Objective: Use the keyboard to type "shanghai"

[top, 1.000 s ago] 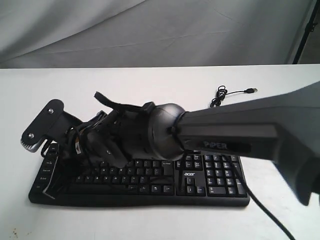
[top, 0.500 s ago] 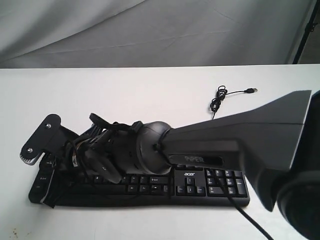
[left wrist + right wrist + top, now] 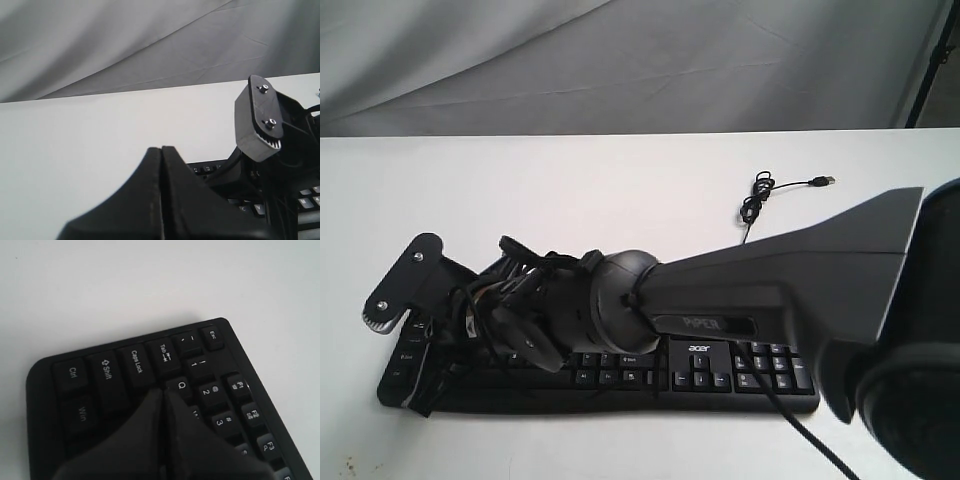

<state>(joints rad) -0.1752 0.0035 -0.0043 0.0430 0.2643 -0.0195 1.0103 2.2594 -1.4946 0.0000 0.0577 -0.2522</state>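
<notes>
The black keyboard [image 3: 720,368] with white legends and an "acer" logo lies across the front of the white table [image 3: 620,180]. My right arm [image 3: 620,310] reaches across it from the right and hides most of its left half. In the right wrist view my right gripper [image 3: 162,389] is shut and empty. Its tip sits low over the left end of the keyboard [image 3: 105,371], beside the Q key [image 3: 181,385] and below Tab. Whether it touches a key cannot be told. My left gripper [image 3: 161,149] is shut and empty, in front of the keyboard [image 3: 210,168].
The keyboard's thin USB cable [image 3: 756,196] lies coiled on the table behind the number pad, its plug [image 3: 825,181] pointing right. A grey plate [image 3: 395,288] on the right wrist sticks up at the keyboard's left end. A grey cloth backdrop [image 3: 620,60] hangs behind.
The right arm has come down and forward over the keyboard's left half, hiding more key rows than a second ago. Its grey wrist plate has sunk slightly.
</notes>
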